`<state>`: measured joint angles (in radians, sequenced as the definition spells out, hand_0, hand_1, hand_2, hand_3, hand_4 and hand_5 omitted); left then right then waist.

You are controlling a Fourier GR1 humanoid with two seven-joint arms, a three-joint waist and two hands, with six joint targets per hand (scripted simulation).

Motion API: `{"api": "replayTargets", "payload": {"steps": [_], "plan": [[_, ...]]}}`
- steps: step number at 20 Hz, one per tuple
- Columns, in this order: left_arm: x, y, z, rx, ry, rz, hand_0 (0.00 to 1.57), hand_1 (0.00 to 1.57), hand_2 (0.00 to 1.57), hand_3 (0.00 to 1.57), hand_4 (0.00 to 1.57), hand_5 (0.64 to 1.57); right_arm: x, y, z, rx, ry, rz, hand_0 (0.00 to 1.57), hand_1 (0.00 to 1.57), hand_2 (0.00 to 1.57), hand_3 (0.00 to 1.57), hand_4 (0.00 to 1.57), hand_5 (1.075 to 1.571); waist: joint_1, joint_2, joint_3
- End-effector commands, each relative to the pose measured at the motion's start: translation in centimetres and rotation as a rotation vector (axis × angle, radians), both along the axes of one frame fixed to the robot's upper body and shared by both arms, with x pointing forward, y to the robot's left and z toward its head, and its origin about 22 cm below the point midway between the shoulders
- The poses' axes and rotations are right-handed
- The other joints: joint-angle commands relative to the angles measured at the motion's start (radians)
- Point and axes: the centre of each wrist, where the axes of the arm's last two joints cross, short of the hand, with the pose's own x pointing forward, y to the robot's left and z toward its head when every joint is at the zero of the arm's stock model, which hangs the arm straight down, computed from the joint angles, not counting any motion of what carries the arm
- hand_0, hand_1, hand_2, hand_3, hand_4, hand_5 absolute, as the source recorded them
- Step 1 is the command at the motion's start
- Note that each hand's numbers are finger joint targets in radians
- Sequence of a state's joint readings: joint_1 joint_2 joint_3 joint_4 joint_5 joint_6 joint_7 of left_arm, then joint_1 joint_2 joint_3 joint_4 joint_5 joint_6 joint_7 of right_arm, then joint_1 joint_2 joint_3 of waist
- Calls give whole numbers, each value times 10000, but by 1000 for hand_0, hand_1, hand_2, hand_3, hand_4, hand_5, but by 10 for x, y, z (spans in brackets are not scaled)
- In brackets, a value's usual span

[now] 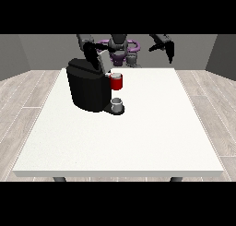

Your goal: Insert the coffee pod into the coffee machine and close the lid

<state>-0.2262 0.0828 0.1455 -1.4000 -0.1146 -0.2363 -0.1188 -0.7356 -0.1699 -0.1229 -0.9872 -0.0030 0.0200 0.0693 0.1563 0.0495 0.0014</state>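
Standing upright on the table point(152, 128), the coffee machine point(90, 86) faces right; both hands' fingers cannot be told.

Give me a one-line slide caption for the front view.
Black coffee machine on the white table, a red thing at the machine, one hand raised at the view's right.

obstacle: coffee machine point(87, 84), table's point(152, 142) far left | free: near half, right side
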Motion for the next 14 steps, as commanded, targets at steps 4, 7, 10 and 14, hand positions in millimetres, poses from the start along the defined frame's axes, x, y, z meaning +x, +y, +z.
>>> {"api": "replayTargets", "payload": {"steps": [4, 7, 10, 14], "plan": [[-3, -15, -5, 23, 266, -291, 0, 0, 0, 0, 358, 1571, 11, 34, 33, -726, -649, 745, 0, 0, 0, 0, 103, 1571, 379, 49, -16], [6, -12, 12, 235, 109, -363, 0, 0, 0, 0, 380, 1571, 13, 29, 44, -959, -988, 924, 0, 0, 0, 0, 0, 1571, 553, 261, -12], [10, -22, 15, 101, 94, -649, 0, 0, 0, 0, 362, 1571, 8, 64, 40, -899, -976, 850, 0, 0, 0, 0, 0, 1571, 804, 221, -13], [16, -23, 21, 444, 2, -710, 0, 0, 0, 0, 383, 1571, 9, 63, 66, -1637, -1555, 801, 0, 0, 0, 0, 102, 1571, 1055, 407, -14]]}}
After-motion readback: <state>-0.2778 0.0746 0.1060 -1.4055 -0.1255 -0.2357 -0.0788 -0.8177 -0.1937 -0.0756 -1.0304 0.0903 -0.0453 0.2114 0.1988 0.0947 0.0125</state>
